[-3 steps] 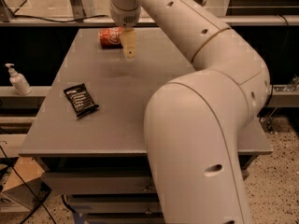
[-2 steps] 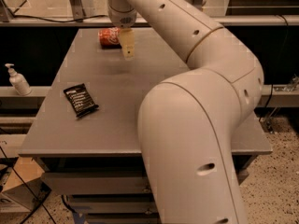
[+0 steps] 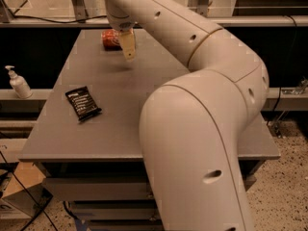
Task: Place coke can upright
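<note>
The red coke can [image 3: 110, 39] lies on its side near the far edge of the grey table [image 3: 110, 109]. My gripper [image 3: 128, 47] hangs just to the right of the can and slightly nearer the camera, its pale fingers pointing down, a little above the table top. The gripper partly hides the can's right end. It holds nothing that I can see.
A black snack packet [image 3: 83, 103] lies on the left part of the table. A white pump bottle [image 3: 18, 82] stands on a ledge left of the table. My large white arm [image 3: 202, 129] covers the right half of the view.
The arm has shifted a little; the gripper stays next to the can, which has not moved.
</note>
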### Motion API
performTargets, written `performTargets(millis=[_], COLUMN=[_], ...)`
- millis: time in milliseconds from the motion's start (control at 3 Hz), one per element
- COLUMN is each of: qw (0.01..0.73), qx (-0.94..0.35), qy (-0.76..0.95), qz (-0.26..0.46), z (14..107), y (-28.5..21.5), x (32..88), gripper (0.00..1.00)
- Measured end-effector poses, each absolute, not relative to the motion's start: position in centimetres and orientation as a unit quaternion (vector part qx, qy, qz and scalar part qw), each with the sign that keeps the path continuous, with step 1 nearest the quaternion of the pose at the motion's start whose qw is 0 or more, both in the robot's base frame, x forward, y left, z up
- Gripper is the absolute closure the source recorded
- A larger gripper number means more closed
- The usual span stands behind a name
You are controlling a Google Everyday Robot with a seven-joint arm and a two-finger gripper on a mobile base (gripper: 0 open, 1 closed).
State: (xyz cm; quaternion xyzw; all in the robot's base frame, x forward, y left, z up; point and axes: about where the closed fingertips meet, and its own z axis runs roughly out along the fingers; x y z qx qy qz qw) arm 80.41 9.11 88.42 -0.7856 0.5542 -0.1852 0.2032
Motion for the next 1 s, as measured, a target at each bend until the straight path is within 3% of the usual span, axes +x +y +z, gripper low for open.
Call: performTargets(millis=[1000], qw=[0.23], qx=[-0.779], qy=[0.537], qz=[-0.228], z=[87.2], y=[9.6], x=[83.4], gripper=[0.0])
